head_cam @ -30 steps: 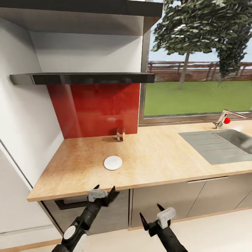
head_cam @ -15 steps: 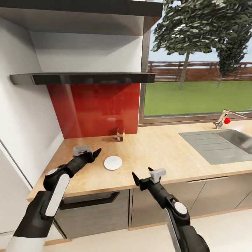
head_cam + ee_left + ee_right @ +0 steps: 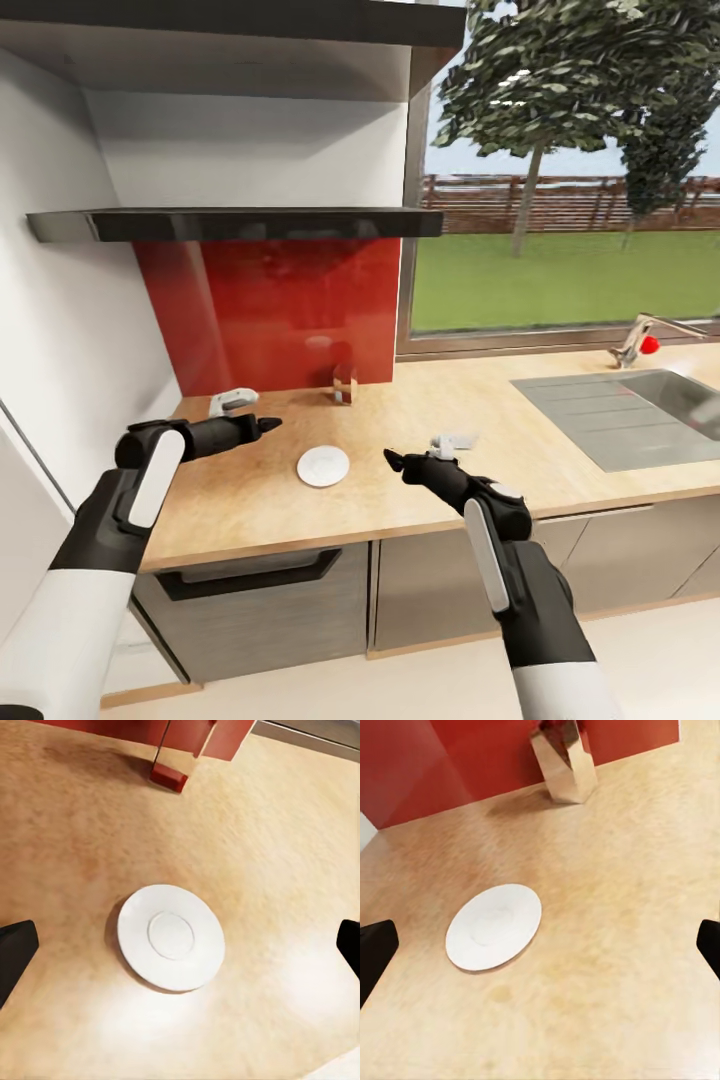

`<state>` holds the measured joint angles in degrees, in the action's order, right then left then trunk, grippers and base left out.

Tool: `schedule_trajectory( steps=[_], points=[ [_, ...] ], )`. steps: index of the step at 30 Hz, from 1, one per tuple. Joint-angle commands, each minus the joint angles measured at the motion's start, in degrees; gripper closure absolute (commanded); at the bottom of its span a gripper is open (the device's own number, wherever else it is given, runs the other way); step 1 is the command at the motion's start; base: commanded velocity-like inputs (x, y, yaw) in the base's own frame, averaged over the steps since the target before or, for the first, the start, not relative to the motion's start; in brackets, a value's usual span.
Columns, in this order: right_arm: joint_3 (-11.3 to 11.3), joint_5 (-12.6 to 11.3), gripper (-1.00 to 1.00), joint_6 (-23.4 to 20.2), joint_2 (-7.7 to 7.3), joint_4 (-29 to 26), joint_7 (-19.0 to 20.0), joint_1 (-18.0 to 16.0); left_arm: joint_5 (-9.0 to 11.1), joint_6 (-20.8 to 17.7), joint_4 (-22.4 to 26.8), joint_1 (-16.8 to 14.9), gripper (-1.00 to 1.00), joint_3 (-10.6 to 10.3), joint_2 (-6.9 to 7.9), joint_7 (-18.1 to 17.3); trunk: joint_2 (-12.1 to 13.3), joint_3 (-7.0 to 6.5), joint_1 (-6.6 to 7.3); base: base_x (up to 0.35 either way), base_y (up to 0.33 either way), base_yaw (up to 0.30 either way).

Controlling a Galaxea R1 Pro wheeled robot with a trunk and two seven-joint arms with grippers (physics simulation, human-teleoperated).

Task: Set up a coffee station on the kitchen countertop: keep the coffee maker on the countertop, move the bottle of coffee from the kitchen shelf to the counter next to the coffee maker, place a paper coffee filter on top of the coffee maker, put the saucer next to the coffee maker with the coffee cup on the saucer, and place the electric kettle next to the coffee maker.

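Head view: the saucer lies flat on the kitchen counter, roughly midway btwn back wall & front edge, nothing on it. Left end effector hangs over the counter just left of the saucer, tips pointing right toward it, not touching. Right end effector hangs over the counter to the saucer's right, tips pointing left toward it, also apart from it. So the saucer sits btwn the two.

Left wrist view: saucer centred, white w/ a raised inner ring; one black fingertip at each side edge of the frame, far apart, so the left end effector is spread wide w/ nothing held. Right wrist view: saucer seen at a slant; black fingertips again at both frame edges, so the right end effector is spread wide & empty too.

Behind the saucer, at the foot of the red glossy backsplash, stands a small shiny mirror-like object; can't tell what it is. A dark shelf juts out above the backsplash. To the right the counter carries a grey steel sink w/ a faucet that has a red knob, under a window showing lawn, trees & fence. Below the counter edge: glossy dark grey cabinet fronts
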<state>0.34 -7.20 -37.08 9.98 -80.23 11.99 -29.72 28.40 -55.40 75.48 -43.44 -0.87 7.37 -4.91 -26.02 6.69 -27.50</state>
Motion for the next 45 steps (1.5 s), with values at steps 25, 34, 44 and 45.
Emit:
schedule_trajectory(
  steps=[25,34,44,45],
  points=[
    [0.51,-0.44,-1.0,-11.39,0.02,9.32,15.35,3.06,-0.36,-1.84,-6.42,0.11,-1.0,-0.38,0.32,-9.09,-0.11,0.12,-0.04,0.299,0.0,0.0],
    [1.33,-0.44,-1.0,-15.33,0.02,13.3,23.28,3.09,2.67,-2.69,-8.41,2.87,-1.0,-0.12,0.38,-9.96,-0.11,0.12,-0.04,0.051,0.0,0.0],
    [3.4,-0.53,-1.0,-15.39,0.02,13.54,23.43,3.09,11.63,-3.43,-9.9,6.71,-1.0,-1.05,0.67,-10.02,-0.11,0.12,-0.04,0.134,0.0,0.0],
    [3.42,-0.53,-1.0,-15.39,0.02,13.56,23.43,3.09,11.84,-3.45,-9.91,7.07,-1.0,-1.29,0.72,-10.03,-0.11,0.12,-0.04,0.01,0.0,0.0]
  ],
)
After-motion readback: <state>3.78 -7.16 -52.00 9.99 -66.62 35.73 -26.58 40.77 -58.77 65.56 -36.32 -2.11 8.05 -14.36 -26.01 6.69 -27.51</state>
